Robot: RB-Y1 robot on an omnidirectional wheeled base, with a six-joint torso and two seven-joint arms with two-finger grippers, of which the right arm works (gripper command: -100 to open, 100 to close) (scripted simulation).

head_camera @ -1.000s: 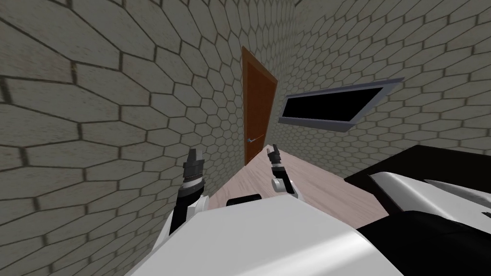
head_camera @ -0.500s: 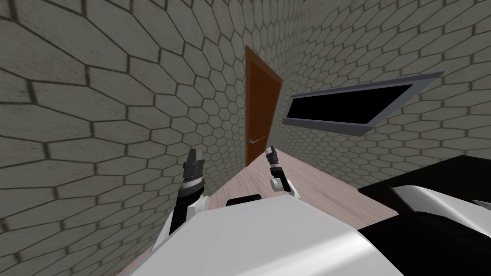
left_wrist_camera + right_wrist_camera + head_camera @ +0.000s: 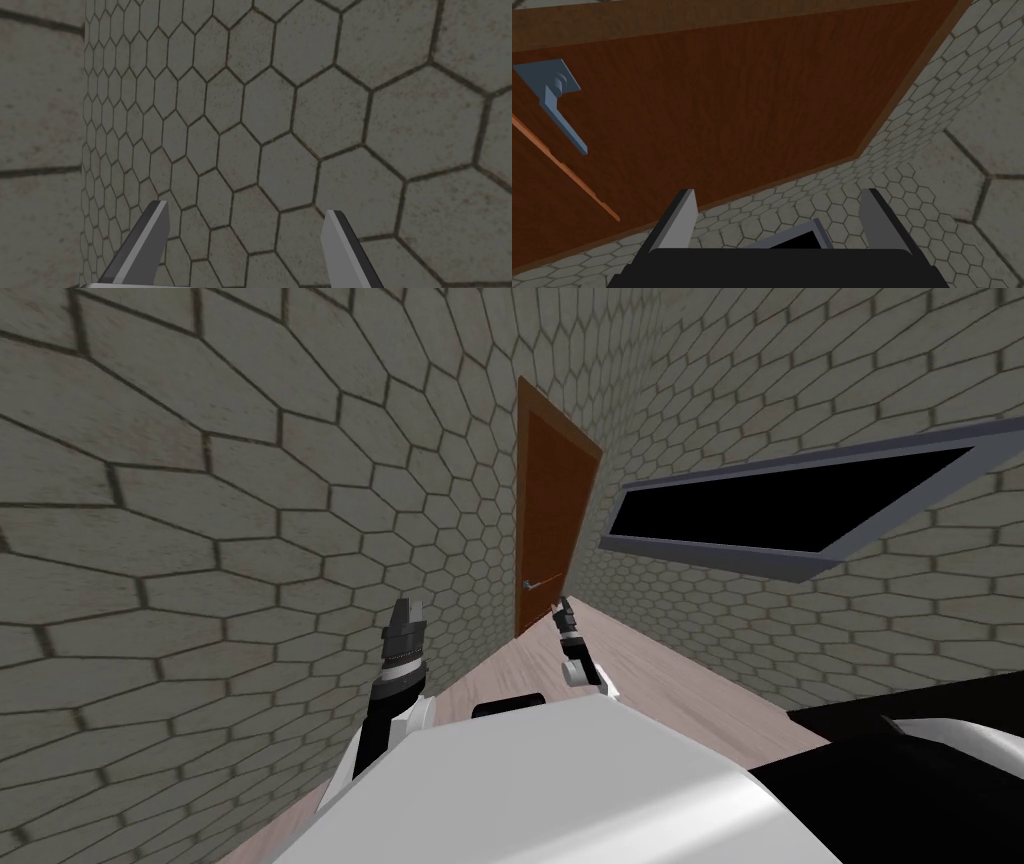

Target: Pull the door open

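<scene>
Brown door (image 3: 548,518) sat upper centre of the head view, set in the hex-tiled wall (image 3: 200,508), well ahead of the robot, and looked shut. Grey lever handle (image 3: 537,584) was at the door's lower left edge in that frame. Right gripper (image 3: 563,610) hung just below and right of the handle, near it but apart, no contact seen. In the right wrist view its fingers (image 3: 678,220) stood apart with nothing between them. The handle lay off to one side of them, not in the gap, and the gripper pointed at bare door panel. Left gripper (image 3: 405,626) was lower centre-left of the head view, raised beside the wall, fingers apart, empty. Black window (image 3: 790,503) with a grey frame was at right. Pale floor (image 3: 650,673) ran up to the door.

Judged step: approach, handle not yet grasped.

- **Miss:** the gripper was off line from the lever, so closing there would likely catch air or scrape the panel.
- **Slip:** thin blade fingers could slide off the narrow lever during the pull.
- **Collision:** the robot stood tight to the wall, so the swinging door could hit the arm or body.
</scene>
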